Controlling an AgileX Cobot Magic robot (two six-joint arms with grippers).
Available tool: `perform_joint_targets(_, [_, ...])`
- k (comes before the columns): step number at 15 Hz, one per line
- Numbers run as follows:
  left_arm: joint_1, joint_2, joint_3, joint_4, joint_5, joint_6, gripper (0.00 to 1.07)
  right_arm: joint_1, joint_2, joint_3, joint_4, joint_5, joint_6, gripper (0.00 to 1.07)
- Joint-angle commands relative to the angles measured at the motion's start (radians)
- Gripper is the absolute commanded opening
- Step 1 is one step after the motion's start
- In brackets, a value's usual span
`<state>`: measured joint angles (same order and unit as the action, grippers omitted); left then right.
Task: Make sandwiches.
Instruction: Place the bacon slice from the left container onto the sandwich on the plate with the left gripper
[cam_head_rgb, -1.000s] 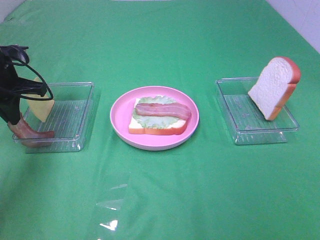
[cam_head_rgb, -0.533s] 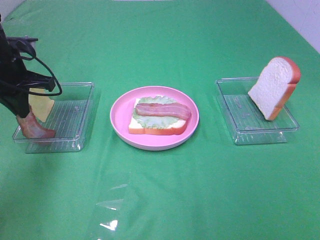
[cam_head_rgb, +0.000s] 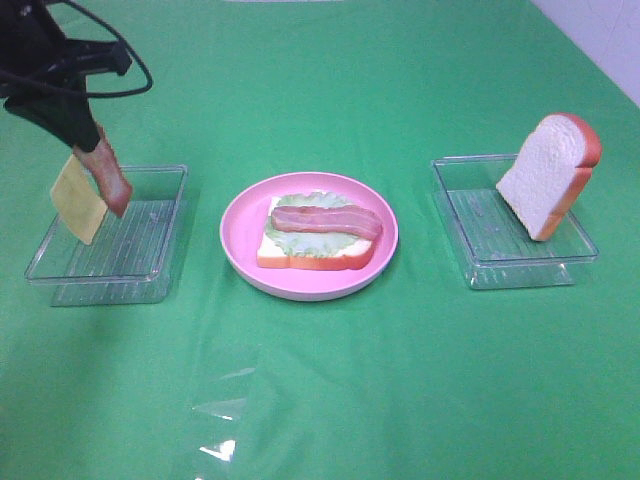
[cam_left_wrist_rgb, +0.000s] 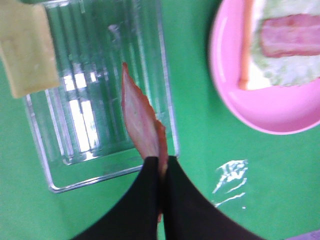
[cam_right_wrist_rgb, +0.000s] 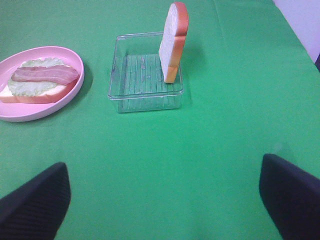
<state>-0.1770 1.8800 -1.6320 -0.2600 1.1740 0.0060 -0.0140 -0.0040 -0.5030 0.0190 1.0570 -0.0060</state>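
Note:
The open sandwich (cam_head_rgb: 318, 232) lies on the pink plate (cam_head_rgb: 240, 262): a bread slice with lettuce and one bacon strip on top. It also shows in the right wrist view (cam_right_wrist_rgb: 40, 80). My left gripper (cam_head_rgb: 86, 140) is shut on a second bacon strip (cam_head_rgb: 108, 178), which hangs above the left clear tray (cam_head_rgb: 150, 262). The left wrist view shows the pinched strip (cam_left_wrist_rgb: 141, 125). A yellow cheese slice (cam_head_rgb: 78, 200) leans in that tray. A second bread slice (cam_head_rgb: 550, 172) stands in the right tray (cam_head_rgb: 480, 225). My right gripper (cam_right_wrist_rgb: 162, 165) is open and empty, near the table's front.
Green cloth covers the table. A shiny patch of clear film (cam_head_rgb: 222, 410) lies on the cloth in front of the plate. The plate stands between the two trays, with cloth gaps on both sides.
My left gripper has lifted the bacon strip out of the left tray, up and slightly right. The cheese, plate and right tray have not moved.

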Motion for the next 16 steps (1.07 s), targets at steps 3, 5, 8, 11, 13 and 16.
perform_joint_targets(3, [-0.008, -0.007, -0.125, -0.292, 0.008, 0.109, 0.0, 0.0, -0.024, 0.003, 0.001, -0.005, 0.006, 0.98])
perform_joint_targets(5, [-0.015, -0.006, -0.131, -0.387, -0.018, 0.15, 0.0, 0.0, -0.024, 0.003, 0.001, -0.005, 0.006, 0.98])
perform_joint_targets(8, [-0.082, 0.03, -0.131, -0.462, -0.04, 0.212, 0.0, 0.0, -0.024, 0.003, 0.001, -0.005, 0.006, 0.98])
perform_joint_targets(11, [-0.17, 0.096, -0.131, -0.501, -0.097, 0.265, 0.0, 0.0, -0.024, 0.003, 0.001, -0.005, 0.006, 0.98])
perform_joint_targets(13, [-0.239, 0.181, -0.131, -0.546, -0.16, 0.284, 0.0, 0.0, -0.024, 0.003, 0.001, -0.005, 0.006, 0.98])
perform_joint_targets(16, [-0.283, 0.254, -0.143, -0.561, -0.184, 0.319, 0.0, 0.0, -0.024, 0.003, 0.001, -0.005, 0.006, 0.98])
